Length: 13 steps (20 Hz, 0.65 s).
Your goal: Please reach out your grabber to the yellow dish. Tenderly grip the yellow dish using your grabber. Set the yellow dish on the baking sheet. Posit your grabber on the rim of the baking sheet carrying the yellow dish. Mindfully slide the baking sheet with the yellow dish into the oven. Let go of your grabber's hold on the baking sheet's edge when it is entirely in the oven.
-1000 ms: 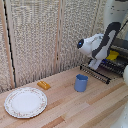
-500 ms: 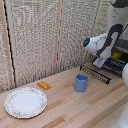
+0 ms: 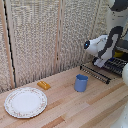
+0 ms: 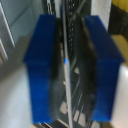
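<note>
Looking across the exterior view, we see a pale wooden table point(image 3: 65, 107) made of long planks, backed by a wall of light woven blinds point(image 3: 45, 35) split by upright wooden posts. On the table near the exterior view's left lies a large white patterned plate point(image 3: 25, 102). Just beyond it, closer to the blinds, sits a small orange block point(image 3: 43, 85), apart from the plate. Near the middle stands a blue cup point(image 3: 81, 83), upright and well apart from the plate.

At the exterior view's right, the white arm bends down toward the baking sheet point(image 3: 95, 73), a dark wire rack with parallel bars above the open oven door, whose front edge sticks out over the table behind the cup. The rack runs back into the dark oven point(image 3: 118, 64), of which we make out only part at the frame's edge. A patch of yellow point(image 3: 120, 53) shows behind the arm; we cannot tell whether it is the yellow dish.

In the wrist view, the grabber point(image 4: 66, 70) has its two blue fingers point(image 4: 42, 70) standing on either side of a thin metal bar of the baking sheet point(image 4: 75, 107). The picture is blurred, and we cannot tell whether the pads press the bar or merely flank it.
</note>
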Available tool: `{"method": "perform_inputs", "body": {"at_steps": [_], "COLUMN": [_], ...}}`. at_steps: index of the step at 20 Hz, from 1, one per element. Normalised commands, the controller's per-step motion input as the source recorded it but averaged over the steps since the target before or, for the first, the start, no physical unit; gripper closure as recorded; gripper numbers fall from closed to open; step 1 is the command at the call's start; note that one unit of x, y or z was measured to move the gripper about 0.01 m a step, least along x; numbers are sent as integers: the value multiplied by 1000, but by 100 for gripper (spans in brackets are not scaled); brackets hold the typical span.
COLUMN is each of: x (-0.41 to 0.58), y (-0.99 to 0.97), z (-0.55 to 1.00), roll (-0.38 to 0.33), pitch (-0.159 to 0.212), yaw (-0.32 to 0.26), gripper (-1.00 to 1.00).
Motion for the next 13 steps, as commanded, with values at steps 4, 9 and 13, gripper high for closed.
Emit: {"method": "perform_inputs", "body": {"at_steps": [4, 9, 13], "x": [-6, 106, 326], "y": [-11, 86, 198], "z": [159, 279, 151], "roll": [-136, 18, 99], "pitch": [0, 2, 25], "yaw": [43, -10, -38], "gripper": [-100, -100, -100]}}
